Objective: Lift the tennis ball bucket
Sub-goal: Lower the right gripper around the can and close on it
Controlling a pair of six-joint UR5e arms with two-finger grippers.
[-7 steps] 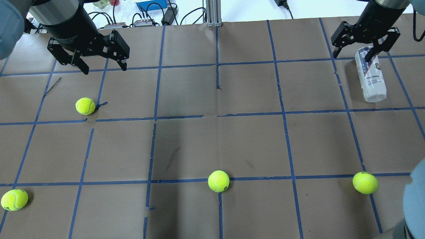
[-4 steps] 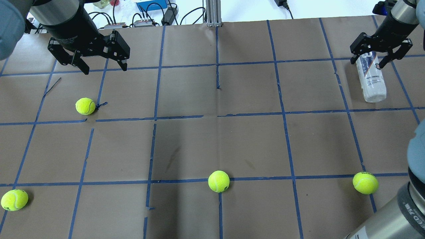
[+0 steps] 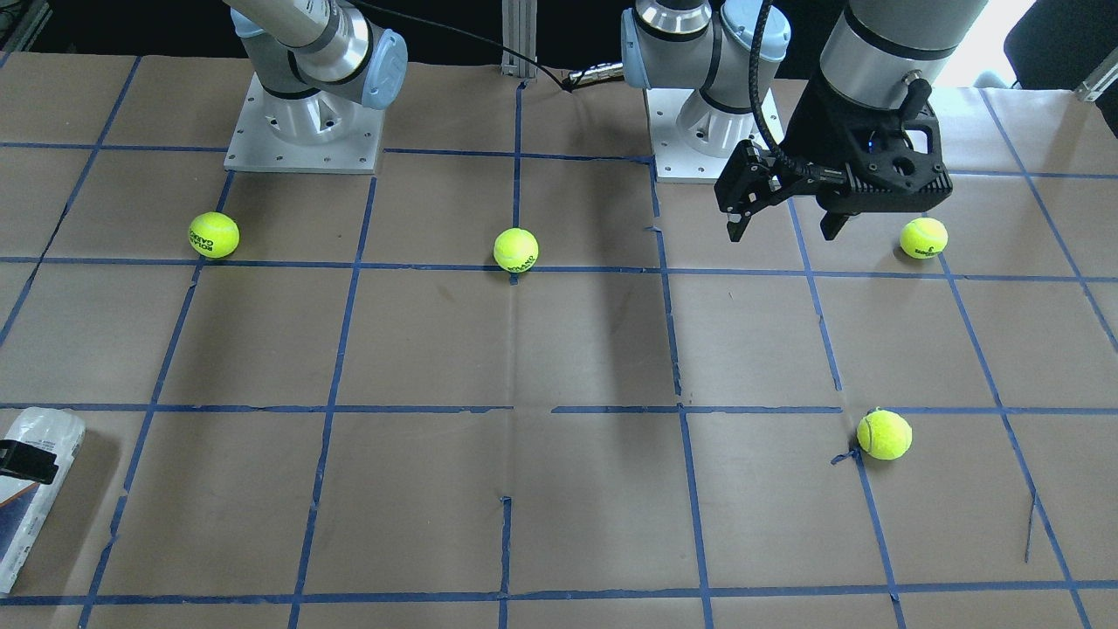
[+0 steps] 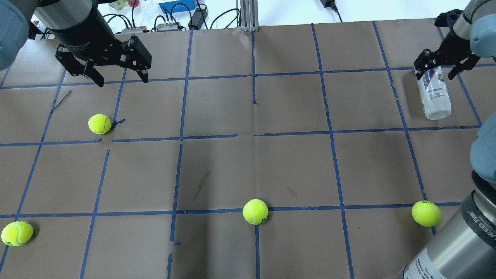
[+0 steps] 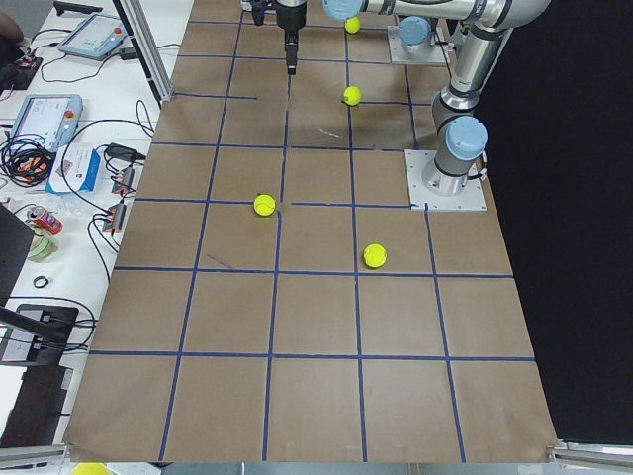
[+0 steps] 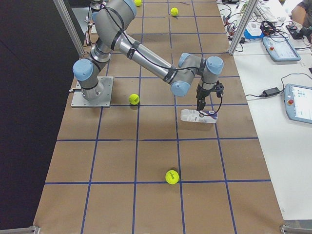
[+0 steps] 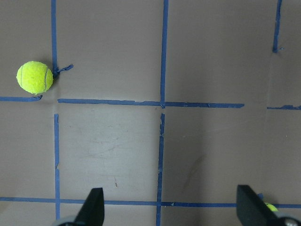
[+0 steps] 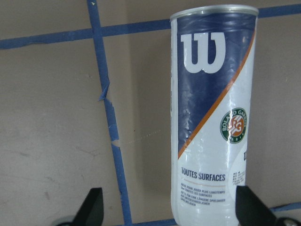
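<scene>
The tennis ball bucket [image 4: 434, 97] is a clear can with a white and navy label. It lies on its side at the table's far right, and shows in the front view [image 3: 35, 489] and right side view [image 6: 195, 116]. My right gripper [image 4: 436, 73] is open and straddles the can's far end, low over it. In the right wrist view the can [image 8: 214, 117] lies between the open fingers [image 8: 249, 207], nearer the right one. My left gripper [image 4: 122, 80] is open and empty, high over the far left; it also shows in the front view [image 3: 782, 231].
Several yellow-green tennis balls lie loose on the brown paper: one at far left [image 4: 99, 124], one at near left [image 4: 17, 233], one at near centre [image 4: 255, 211], one at near right [image 4: 426, 213]. Cables and boxes [image 4: 176, 6] sit beyond the table's far edge.
My right gripper has moved toward the table's far right and come down over the can's far end, still open. The can and the left arm have not moved.
</scene>
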